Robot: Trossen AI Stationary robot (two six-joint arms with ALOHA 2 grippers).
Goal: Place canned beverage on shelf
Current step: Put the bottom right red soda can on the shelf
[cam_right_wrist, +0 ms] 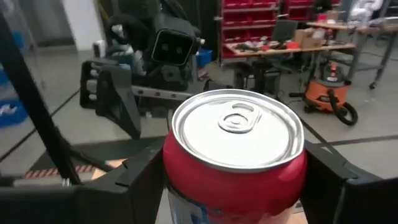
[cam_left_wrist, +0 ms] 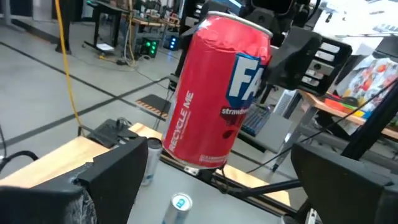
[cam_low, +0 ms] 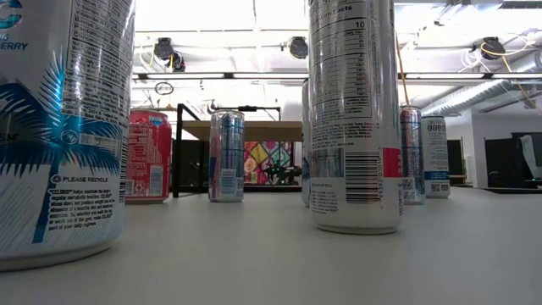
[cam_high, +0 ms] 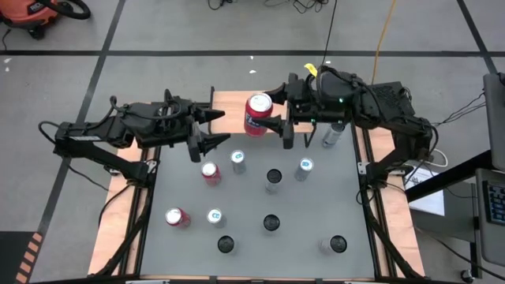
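Can: red can [cam_high: 258, 114] held up above the shelf [cam_high: 230, 100]
Right gripper [cam_high: 272, 126]: squeezing the red can
Left gripper [cam_high: 207, 130]: wide open, empty, near the can
Tabletop [cam_high: 316, 205]: more cans standing

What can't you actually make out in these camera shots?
- Shelf: in the high view the arms and the red can cover part of its wooden top.
- Red can's label: cut off by the right gripper in the left wrist view.
- Low view: near cans run off the top edge, and neither gripper shows.
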